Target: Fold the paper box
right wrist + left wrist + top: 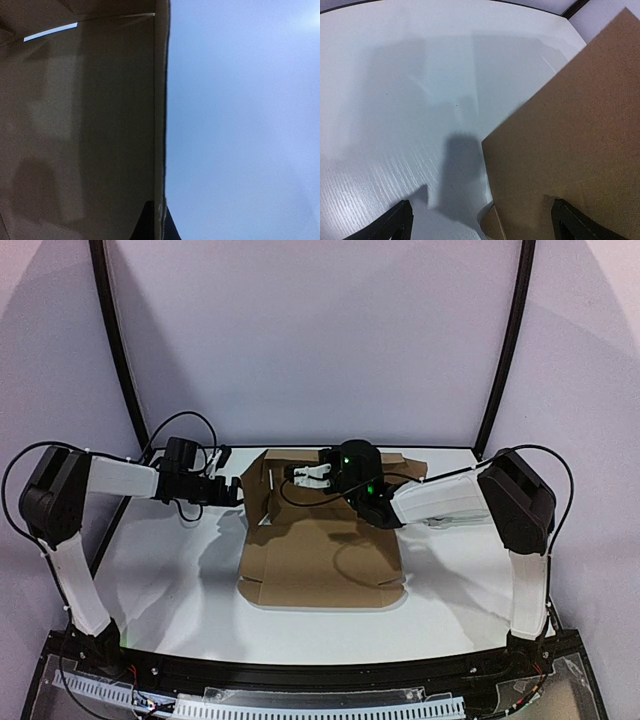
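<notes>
Object: paper box (320, 540), plain brown die-cut cardboard, is being recorded as partly folded.
Position: it is being observed mid-table (170, 580), its rear part near the far edge.
Base panel (320, 570): is being seen lying flat on the white surface, with small notches cut along its near edge.
Rear section (283, 462): is being seen raised, standing behind the base panel.
Left side flap (258, 495): is being seen standing upright.
Right wrist view: a wall is being viewed edge-on, with one narrow slit (50, 31) letting light through.
</notes>
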You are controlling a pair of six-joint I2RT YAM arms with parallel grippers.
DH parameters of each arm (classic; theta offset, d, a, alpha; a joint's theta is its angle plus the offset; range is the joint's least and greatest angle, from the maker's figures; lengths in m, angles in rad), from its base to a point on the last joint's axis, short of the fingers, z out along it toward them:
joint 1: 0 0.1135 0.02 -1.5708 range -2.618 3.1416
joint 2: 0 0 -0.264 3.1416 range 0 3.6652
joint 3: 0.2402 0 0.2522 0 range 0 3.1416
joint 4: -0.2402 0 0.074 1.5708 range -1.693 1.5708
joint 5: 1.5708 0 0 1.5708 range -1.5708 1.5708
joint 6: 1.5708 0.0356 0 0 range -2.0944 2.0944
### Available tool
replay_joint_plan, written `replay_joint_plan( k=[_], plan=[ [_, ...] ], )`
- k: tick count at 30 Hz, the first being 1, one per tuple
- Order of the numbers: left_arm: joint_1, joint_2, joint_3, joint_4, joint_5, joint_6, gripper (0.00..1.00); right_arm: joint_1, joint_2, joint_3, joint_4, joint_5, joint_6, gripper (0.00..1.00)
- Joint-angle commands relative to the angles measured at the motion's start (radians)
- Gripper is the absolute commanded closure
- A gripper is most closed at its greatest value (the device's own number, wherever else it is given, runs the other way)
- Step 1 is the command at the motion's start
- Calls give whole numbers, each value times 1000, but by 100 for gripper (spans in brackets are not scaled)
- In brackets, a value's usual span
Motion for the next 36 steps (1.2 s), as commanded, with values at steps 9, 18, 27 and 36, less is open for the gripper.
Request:
replay_joint_plan(
  k=[9,18,27,36],
  plan=[
    [-117,-104,-41,5,49,51,1,16,56,-30,-194,15,29,100],
    [-130,-19,-4,45,-62,50,1,27,52,-41,-200,16,32,100],
    [-130,12,-10,179,-113,26,1,39,47,-41,-233,5,37,100],
    [-160,4,-37,236,-43,56,1,42,46,-43,-247,19,32,100]
  ],
)
